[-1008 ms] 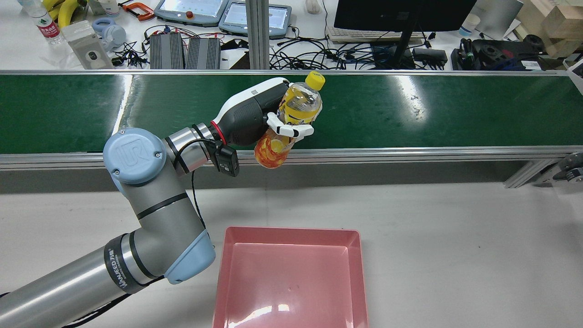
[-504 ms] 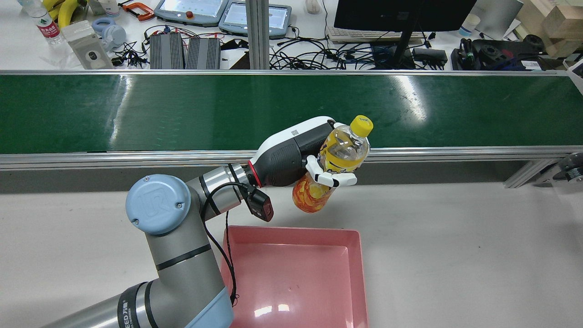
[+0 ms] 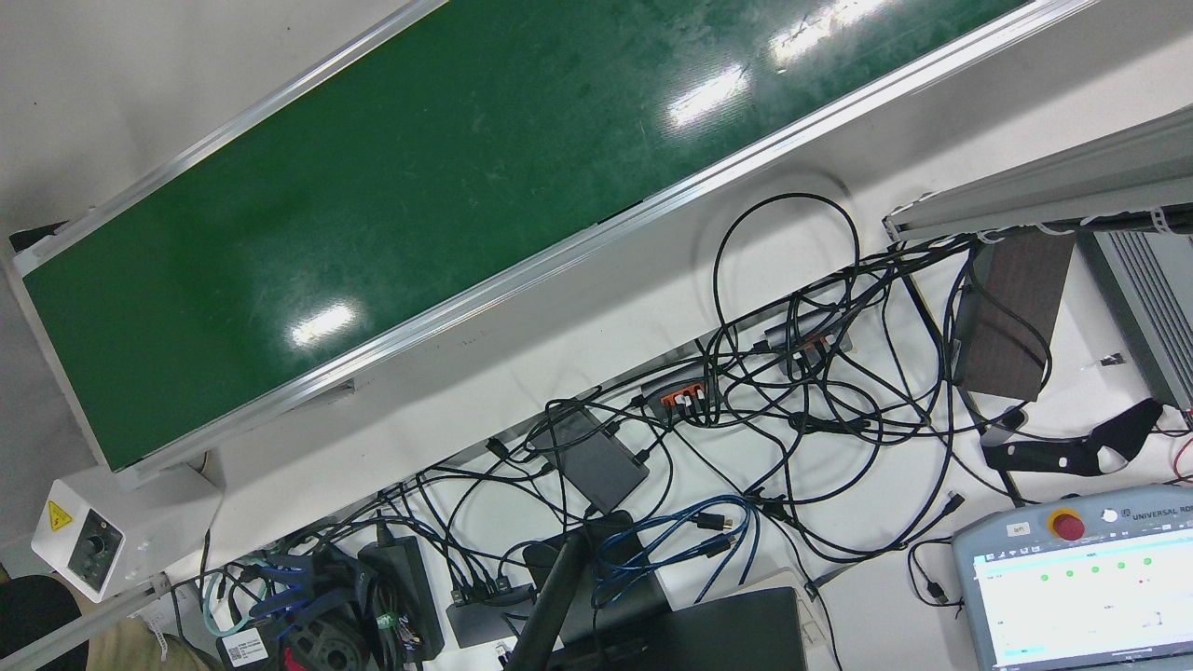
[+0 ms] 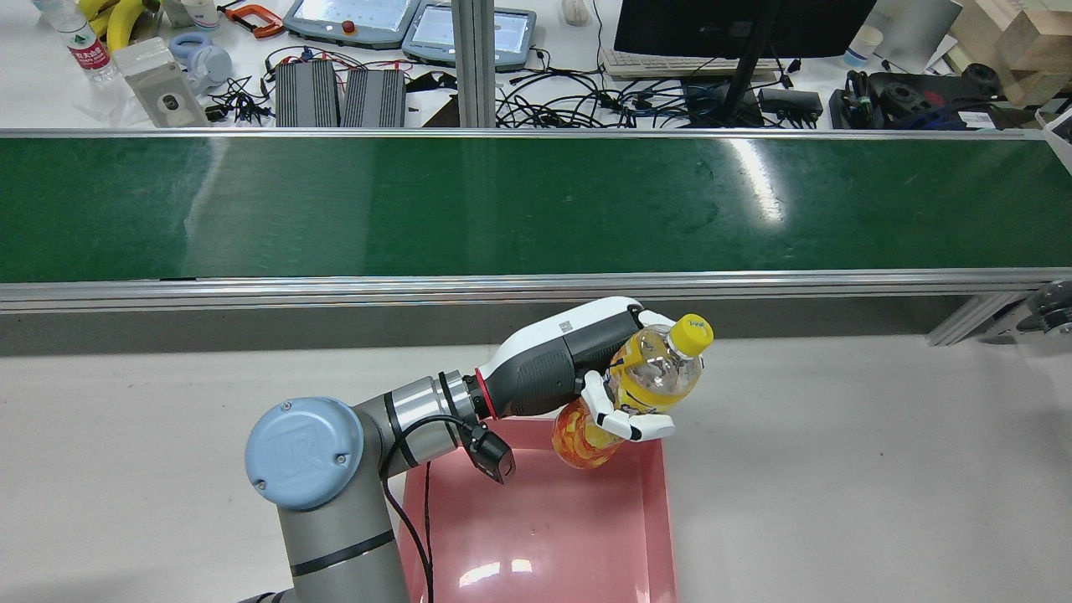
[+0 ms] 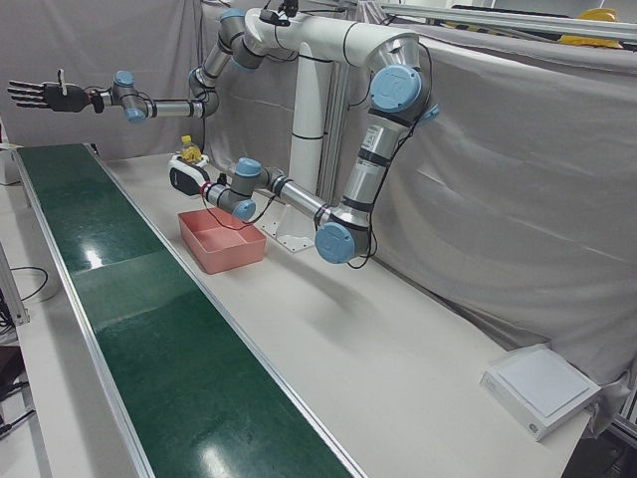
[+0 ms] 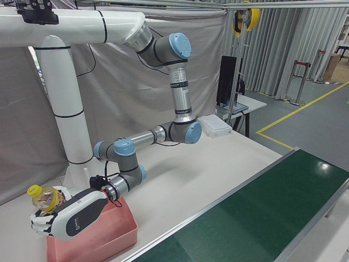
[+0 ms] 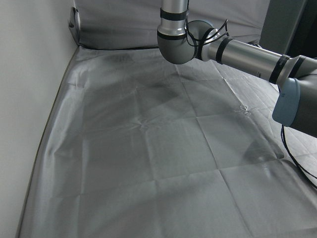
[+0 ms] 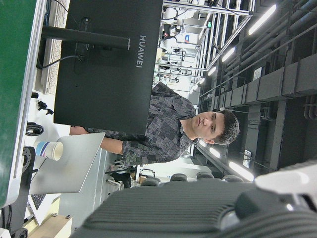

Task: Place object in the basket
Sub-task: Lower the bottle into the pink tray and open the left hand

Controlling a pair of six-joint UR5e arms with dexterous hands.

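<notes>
Plain white table (image 4: 837, 469) with a pink basket (image 4: 662, 536) sitting at its near edge, and the green conveyor belt (image 4: 536, 205) along the far edge.

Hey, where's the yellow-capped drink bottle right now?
In the rear view, the yellow-capped clear plastic bottle is held in the left hand, tilted, over the far right corner of the pink plastic basket, just short of the green conveyor belt.

Rear view: high behind the arm, looking fwd/down over pink basket (image 4: 536, 536) to green conveyor (image 4: 536, 209). Front view: near-overhead, belt in upper left of frame, cables lower right. Left-front & right-front views: opposite front corners, whole station; both share basket + belt w/ rear. Hand cams lie sideways: left sees grey curtain, right sees a monitor.
</notes>
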